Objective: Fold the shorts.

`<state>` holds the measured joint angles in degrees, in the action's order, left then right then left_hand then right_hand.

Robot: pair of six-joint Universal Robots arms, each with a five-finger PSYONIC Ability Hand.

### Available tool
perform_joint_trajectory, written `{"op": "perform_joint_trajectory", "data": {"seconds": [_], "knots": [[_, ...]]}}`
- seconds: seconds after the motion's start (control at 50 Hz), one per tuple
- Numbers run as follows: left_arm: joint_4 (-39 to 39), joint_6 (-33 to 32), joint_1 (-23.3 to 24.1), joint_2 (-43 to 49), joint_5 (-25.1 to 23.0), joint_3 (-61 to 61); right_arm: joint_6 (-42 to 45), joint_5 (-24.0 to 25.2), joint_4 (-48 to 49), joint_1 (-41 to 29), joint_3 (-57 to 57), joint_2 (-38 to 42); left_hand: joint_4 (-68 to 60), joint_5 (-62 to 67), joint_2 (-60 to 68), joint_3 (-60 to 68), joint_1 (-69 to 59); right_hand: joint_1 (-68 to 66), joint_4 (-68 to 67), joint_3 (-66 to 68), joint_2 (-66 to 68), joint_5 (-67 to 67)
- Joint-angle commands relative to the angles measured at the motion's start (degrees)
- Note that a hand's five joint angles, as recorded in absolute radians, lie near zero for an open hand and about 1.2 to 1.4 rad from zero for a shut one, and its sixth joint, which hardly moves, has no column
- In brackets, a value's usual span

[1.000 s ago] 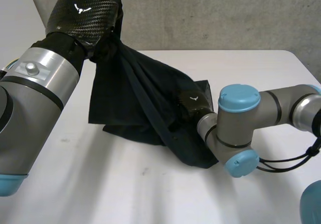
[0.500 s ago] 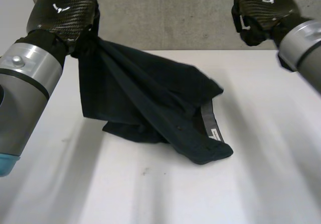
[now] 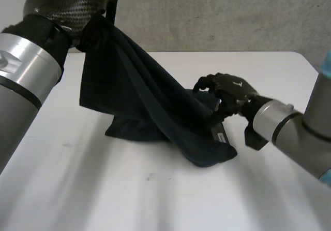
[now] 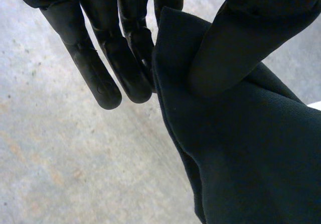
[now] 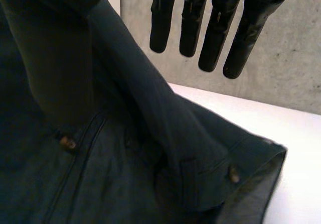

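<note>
Looks like the grab-and-spread step. The left hand (image 3: 67,3) pinches one end of the shorts (image 3: 155,112) between thumb and fingers (image 4: 100,73) and holds it up, the rest draping onto the counter (image 3: 155,200). The right hand (image 3: 230,94) hovers by the waistband (image 3: 221,136), fingers loose, holding nothing. I'd guess it needs to grip there next.

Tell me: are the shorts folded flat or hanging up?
Not folded: the left hand pinches one edge of the shorts high, and the rest drapes bunched onto the table.
</note>
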<state>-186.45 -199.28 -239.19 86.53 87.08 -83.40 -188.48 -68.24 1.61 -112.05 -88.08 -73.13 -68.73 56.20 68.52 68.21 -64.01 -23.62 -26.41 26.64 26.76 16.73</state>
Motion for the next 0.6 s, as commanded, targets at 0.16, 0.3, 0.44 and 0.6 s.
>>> {"op": "perform_joint_trajectory", "data": {"seconds": [0.16,0.3,0.44,0.6], "knots": [[0.21,1.17,3.82,-1.63,0.19,-0.8,5.67,-7.08,12.97,-2.56,-3.42,7.9,-11.27,13.8,11.48,11.79,-15.99,3.61,6.41,-6.63,-6.75,-6.72],[1.0,2.66,3.82,-1.89,0.19,-0.8,4.35,-8.93,14.21,-5.54,3.0,16.61,-11.27,13.8,11.48,11.79,-15.99,3.27,6.07,-6.3,-6.41,-6.39],[1.44,3.28,3.64,-2.07,0.19,-0.98,2.42,-8.58,13.86,-6.25,4.59,16.71,-11.27,13.8,11.48,11.79,-15.99,-56.37,-53.57,53.35,53.23,53.25],[1.53,3.19,2.68,-3.04,0.02,-3.17,21.8,-2.09,-1.05,0.06,2.91,-0.06,-11.27,13.8,11.48,11.79,-15.99,-56.38,-53.59,53.36,53.24,53.27]]}}
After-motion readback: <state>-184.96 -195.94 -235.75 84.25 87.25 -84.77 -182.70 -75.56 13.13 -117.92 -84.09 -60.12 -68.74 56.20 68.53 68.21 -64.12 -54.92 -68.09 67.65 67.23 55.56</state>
